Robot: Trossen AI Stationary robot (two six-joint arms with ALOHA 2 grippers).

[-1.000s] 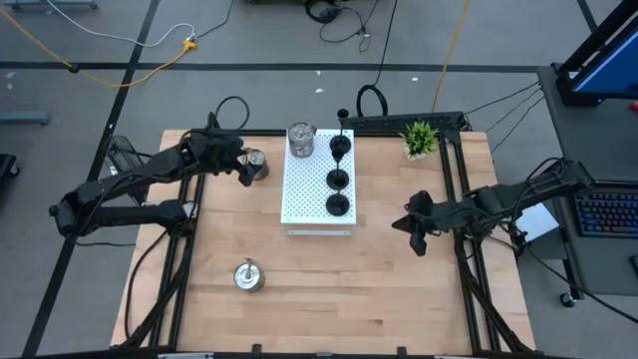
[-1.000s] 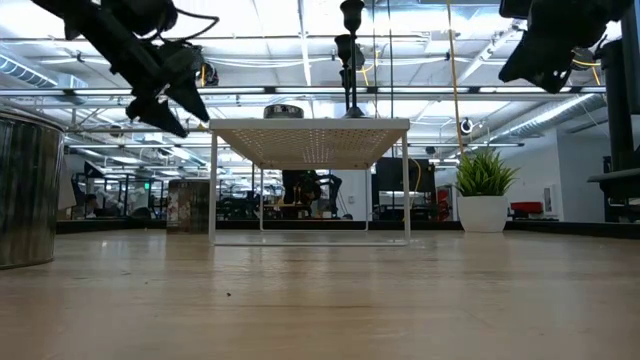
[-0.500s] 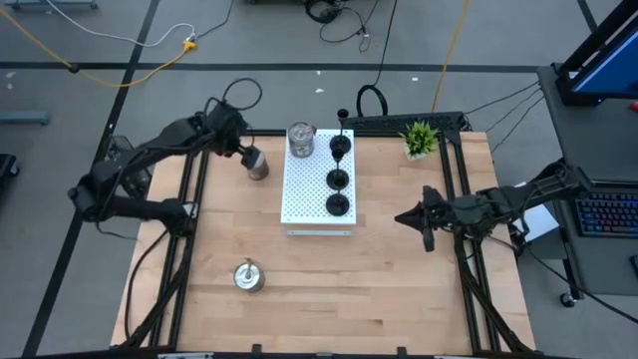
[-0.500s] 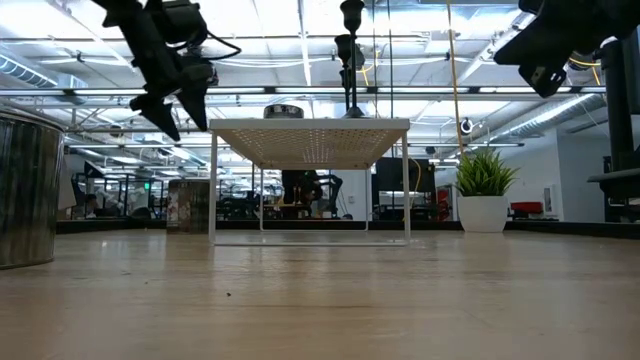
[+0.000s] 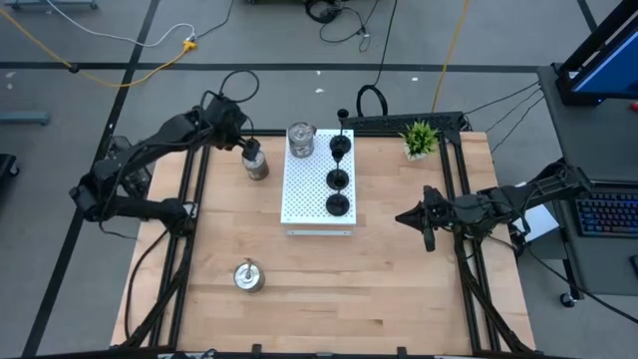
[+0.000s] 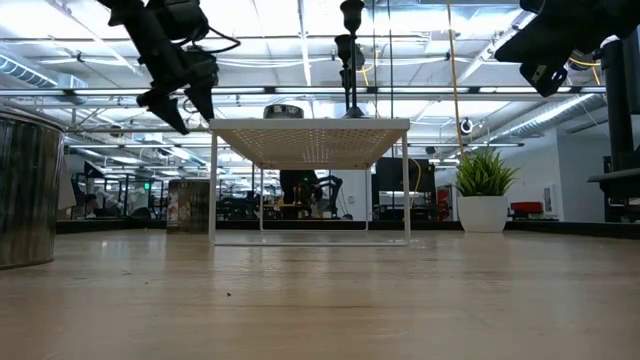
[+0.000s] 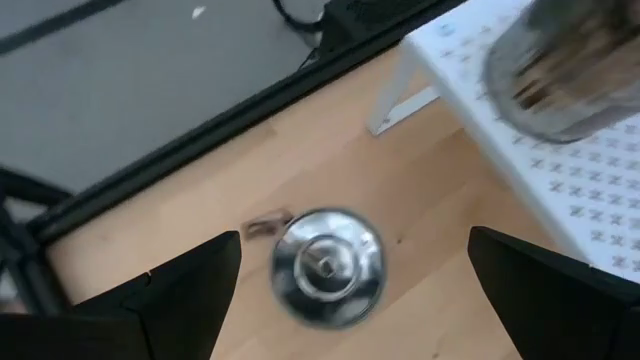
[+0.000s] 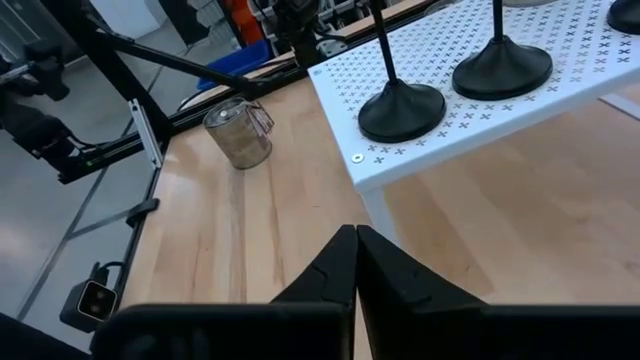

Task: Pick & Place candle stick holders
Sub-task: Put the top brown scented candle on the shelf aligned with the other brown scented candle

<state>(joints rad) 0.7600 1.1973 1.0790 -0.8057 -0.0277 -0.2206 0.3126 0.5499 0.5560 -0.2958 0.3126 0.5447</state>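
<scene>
Three black candle stick holders (image 5: 338, 179) stand in a row on the white perforated board (image 5: 304, 194), with a silver holder (image 5: 301, 140) at the board's far left corner. A second silver holder (image 5: 256, 166) stands on the table left of the board, and a third (image 5: 246, 276) stands near the front. My left gripper (image 5: 243, 150) is open and hovers above the second holder, which shows below and between its fingers in the left wrist view (image 7: 328, 265). My right gripper (image 5: 420, 222) is shut and empty, raised to the right of the board.
A small green potted plant (image 5: 420, 138) stands at the far right of the table. Black frame rails (image 5: 191, 199) run along the table's left and right sides. Bare wood lies in front of the board. The near silver holder fills the low view's left edge (image 6: 25, 190).
My left arm has drawn back toward the table's far edge and its gripper has risen a little, staying over the silver holder beside the board. My right gripper has risen slightly and turned a little. The holders stand where they were.
</scene>
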